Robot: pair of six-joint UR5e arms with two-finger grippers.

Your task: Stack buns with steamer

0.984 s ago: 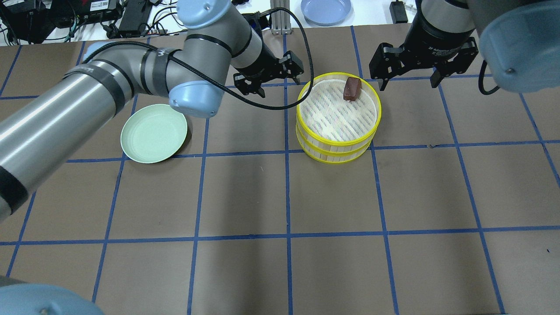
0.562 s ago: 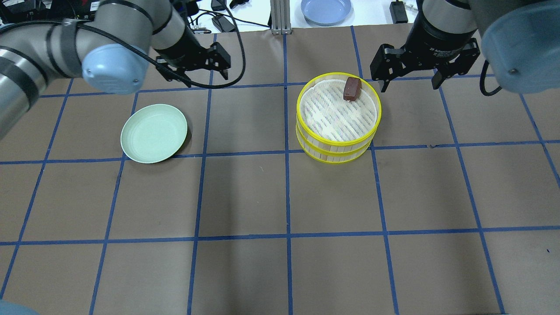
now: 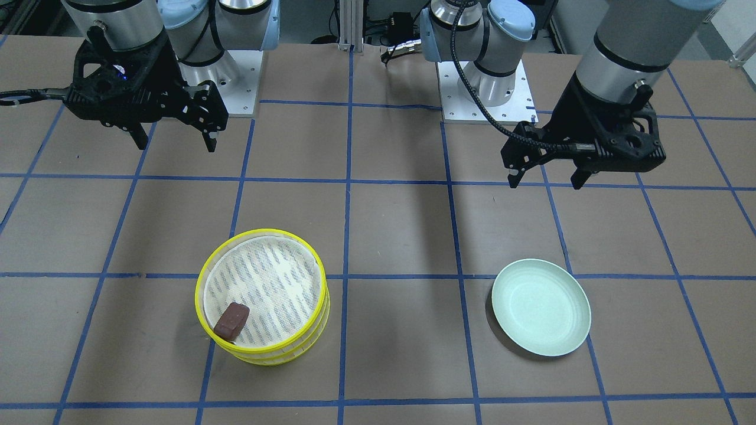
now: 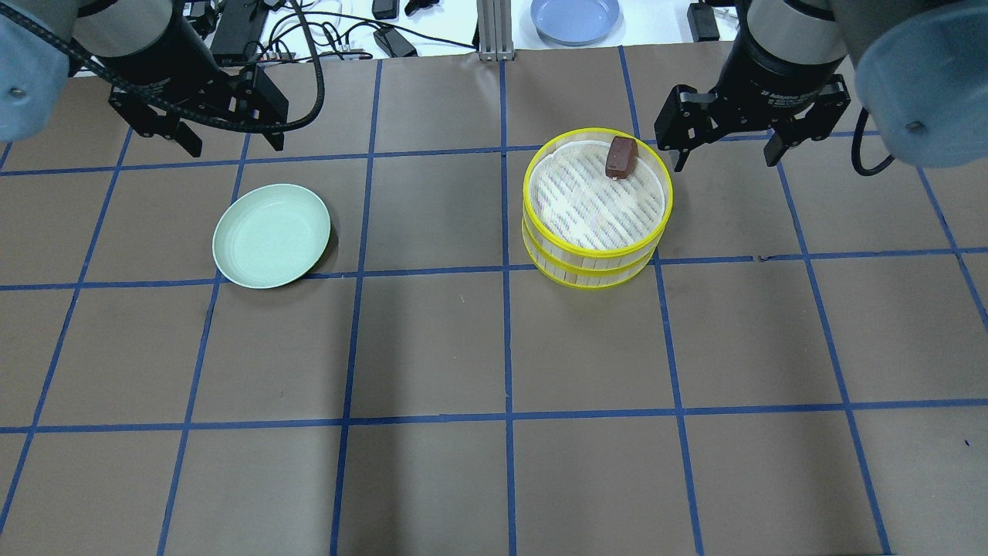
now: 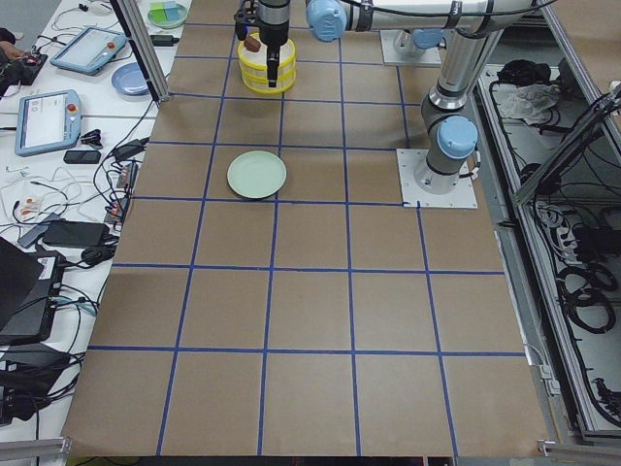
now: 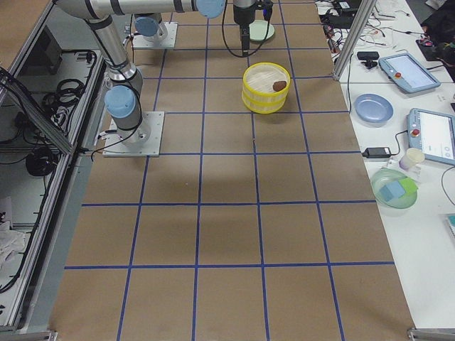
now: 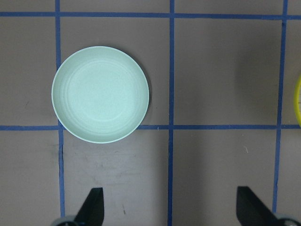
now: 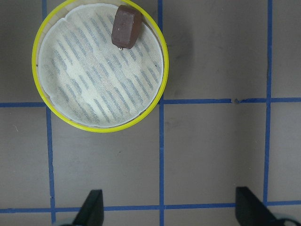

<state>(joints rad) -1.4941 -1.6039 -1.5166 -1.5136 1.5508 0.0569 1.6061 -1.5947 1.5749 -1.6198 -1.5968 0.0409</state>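
1. Hovering above the brown worktop (image 4: 432, 347), the left tool (image 4: 234, 143) hung released, its two fingers spread wide and gripping nothing.
2. The right tool (image 4: 725, 158) also hung released, fingers wide apart and bare, well apart from the left tool.
3. The steamer (image 4: 590, 272), two yellow-rimmed tiers stacked one on the other, stood on the worktop below the right tool. It sat off to the side of that tool that faced the left tool, and neither finger touched it.
4. The dark reddish-brown bun (image 4: 621, 156) lay in the top tier on a striped white liner (image 4: 594, 205), tilted against the rim. In the right wrist view it sat at the edge of the steamer farthest from the right tool's fingertips.
5. The inside of the lower tier was hidden by the tier above it, so what it held could not be told.
6. A pale green plate (image 4: 272, 235) rested flat on the worktop below the left tool. In the left wrist view it showed beyond the fingertips and nearer one finger than the other, well apart from the right tool and the steamer.
7. A blue plate (image 4: 575, 17) sat off the brown worktop, beyond both tools on the side away from the robot, roughly between them in the overhead view.
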